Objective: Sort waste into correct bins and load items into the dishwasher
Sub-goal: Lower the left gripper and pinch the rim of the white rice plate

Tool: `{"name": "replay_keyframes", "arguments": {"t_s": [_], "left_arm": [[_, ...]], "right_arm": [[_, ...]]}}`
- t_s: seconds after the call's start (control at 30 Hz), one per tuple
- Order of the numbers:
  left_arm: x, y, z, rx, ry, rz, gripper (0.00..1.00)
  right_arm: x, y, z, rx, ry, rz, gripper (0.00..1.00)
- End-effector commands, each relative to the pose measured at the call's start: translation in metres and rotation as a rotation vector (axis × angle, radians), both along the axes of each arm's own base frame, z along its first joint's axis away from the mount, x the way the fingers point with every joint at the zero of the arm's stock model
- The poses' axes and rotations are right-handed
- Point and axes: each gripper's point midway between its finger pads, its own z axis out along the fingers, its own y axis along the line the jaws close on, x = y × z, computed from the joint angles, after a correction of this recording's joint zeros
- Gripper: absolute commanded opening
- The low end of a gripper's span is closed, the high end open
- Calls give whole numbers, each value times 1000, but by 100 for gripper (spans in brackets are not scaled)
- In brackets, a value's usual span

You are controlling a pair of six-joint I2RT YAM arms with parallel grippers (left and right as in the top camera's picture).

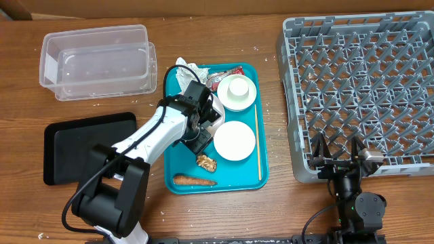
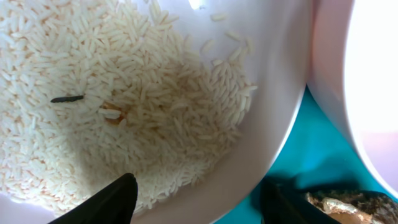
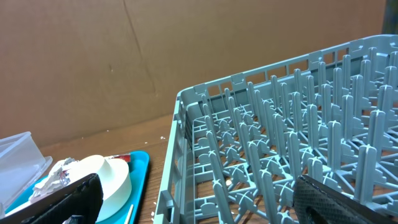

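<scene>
A white dish (image 2: 280,81) filled with loose rice (image 2: 112,93) lies on the teal tray (image 1: 263,169), mostly hidden under my left arm in the overhead view. My left gripper (image 2: 199,202) is open and straddles its rim, with one finger over the rice and the other outside above the tray. Beside it are a white bowl (image 1: 234,140) and a cup (image 1: 237,91). A brown lump (image 1: 207,162) and a carrot (image 1: 193,181) lie at the tray's front; a red wrapper (image 1: 227,73) and a napkin (image 1: 186,73) lie at its back. My right gripper (image 1: 339,152) hangs open at the grey dish rack's (image 1: 366,88) front edge.
A clear tub (image 1: 98,61) stands at the back left, and a black tray (image 1: 74,146) lies in front of it. A thin wooden stick (image 1: 257,146) lies along the teal tray's right side. Brown cardboard walls the far side.
</scene>
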Motion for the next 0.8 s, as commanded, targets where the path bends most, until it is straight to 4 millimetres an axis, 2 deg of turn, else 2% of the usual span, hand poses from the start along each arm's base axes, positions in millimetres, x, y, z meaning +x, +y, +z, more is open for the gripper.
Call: {"name": "replay_keyframes", "arguments": {"t_s": [0.0,0.5,0.77], "left_arm": [[-2,-1,-7,11,11,-31,63],[-5,-3,-11,2,32,-33,62],[-3,1,-11,21,20,-32,56]], "right_arm": [[0,-1,-2,-3,-3,-9,100],[0,-1,-2,-3,-3,-8,100],[0,-1,-2,-3,-3,-9,100]]}}
